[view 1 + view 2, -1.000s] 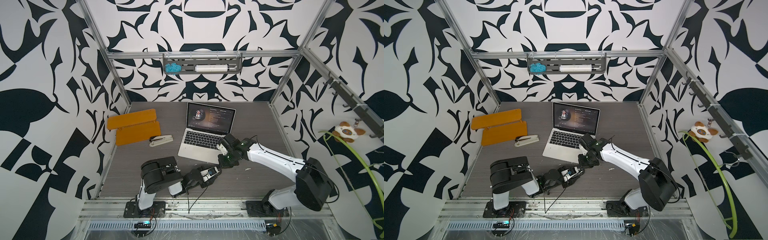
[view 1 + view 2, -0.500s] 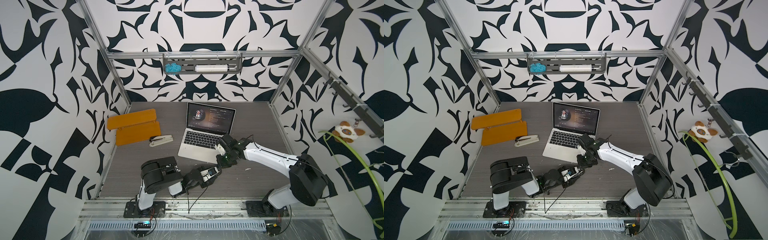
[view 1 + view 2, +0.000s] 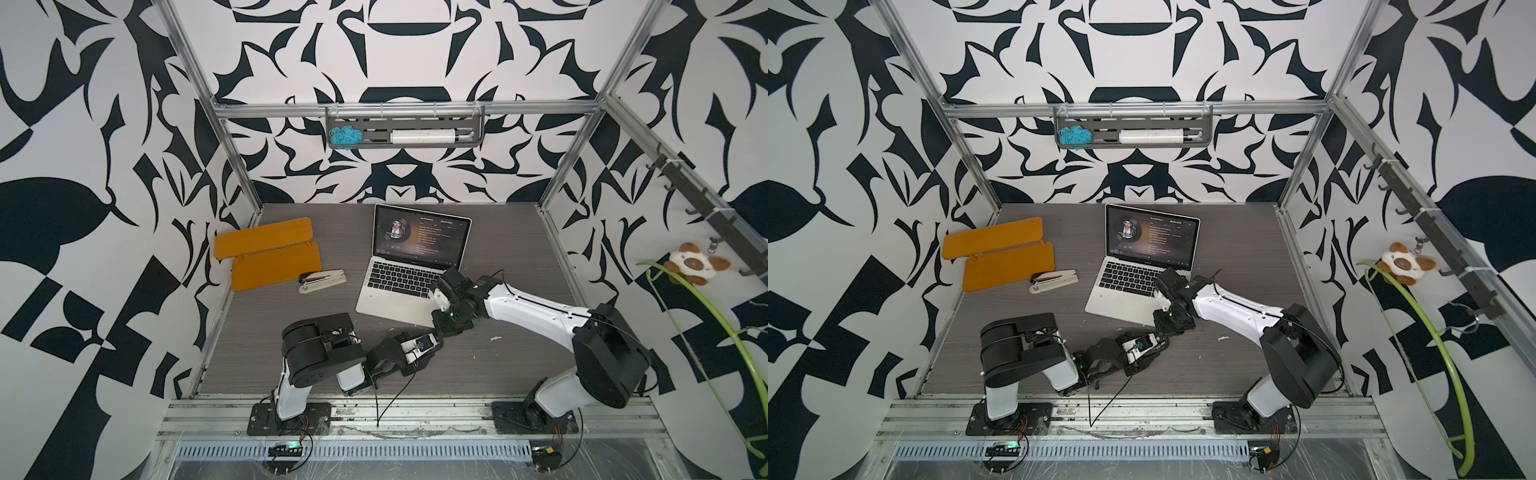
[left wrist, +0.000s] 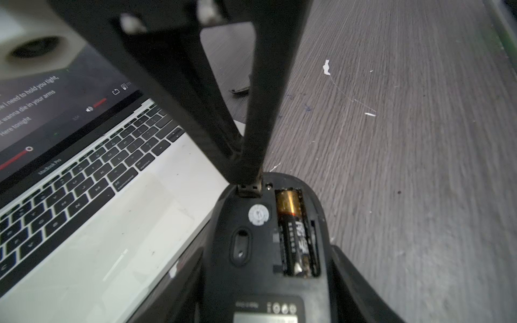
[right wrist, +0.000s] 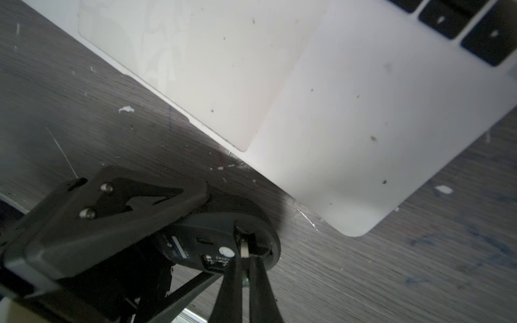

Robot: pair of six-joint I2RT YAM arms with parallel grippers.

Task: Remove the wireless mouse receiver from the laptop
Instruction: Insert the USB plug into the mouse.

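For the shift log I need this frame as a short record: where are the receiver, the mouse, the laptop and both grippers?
receiver: out of the laptop, pinched in the right gripper, its tip at a slot in the mouse's underside
mouse: upside down, battery exposed, by the laptop's front corner
laptop: open, screen lit
left gripper: closed on the mouse
right gripper: shut on the receiver
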